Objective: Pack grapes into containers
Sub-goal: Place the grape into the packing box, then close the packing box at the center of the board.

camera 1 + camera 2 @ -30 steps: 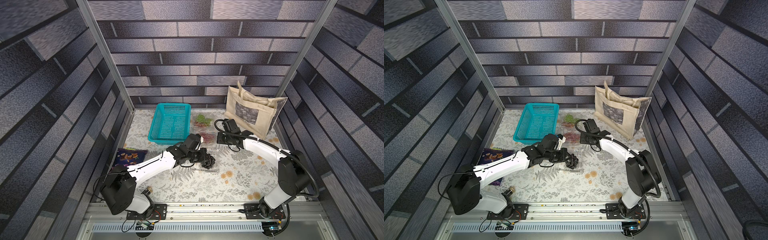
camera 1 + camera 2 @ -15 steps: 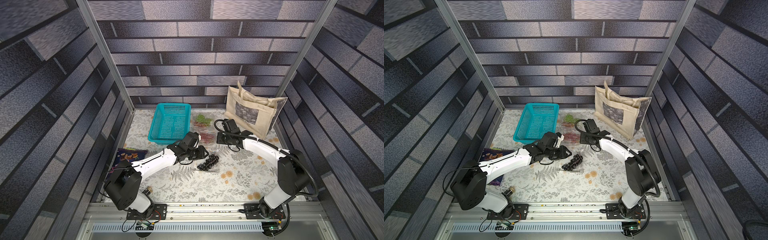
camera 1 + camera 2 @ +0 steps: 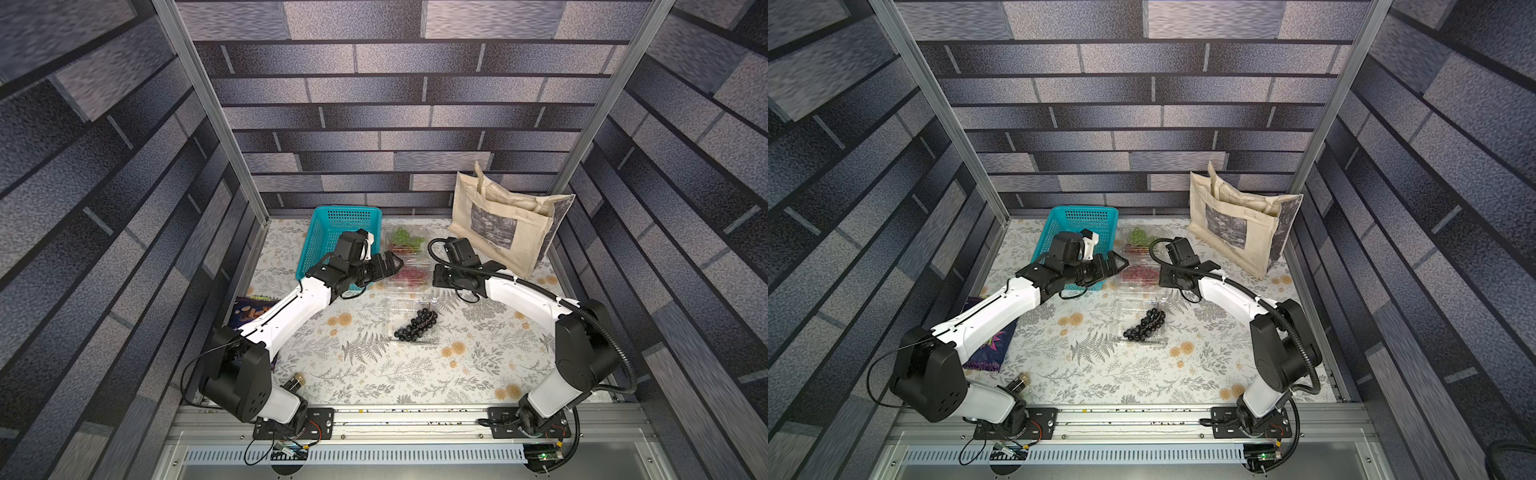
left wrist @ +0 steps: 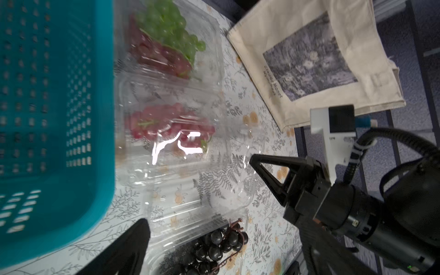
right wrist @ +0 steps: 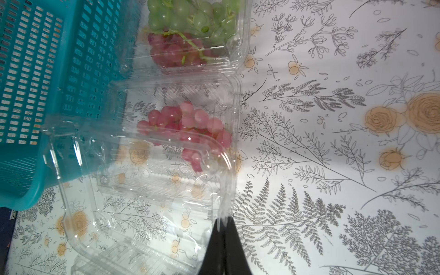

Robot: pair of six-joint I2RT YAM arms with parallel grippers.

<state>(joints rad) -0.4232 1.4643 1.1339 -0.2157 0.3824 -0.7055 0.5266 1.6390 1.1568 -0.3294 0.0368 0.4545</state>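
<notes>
Both top views: black grapes (image 3: 417, 325) apart from left gripper (image 3: 392, 265).

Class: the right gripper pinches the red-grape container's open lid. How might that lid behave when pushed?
Probably floppy: the lid is thin clear plastic, curving where the right gripper pinches its edge. Likely light, since that small pinch holds it up. Glossy, so perhaps slippery.

Three clear containers (image 3: 399, 309) line up from the worktop's (image 3: 374, 374) far edge toward its middle: green grapes (image 3: 406, 237) farthest, red grapes (image 3: 410, 274) next, black grapes (image 3: 417, 324) nearest. A teal basket (image 3: 328, 226) stands beside them toward the left edge, and a tote bag (image 3: 498, 232) stands in the far right corner. The left gripper (image 3: 395, 264), jaws spread, hovers by the red grapes.
</notes>
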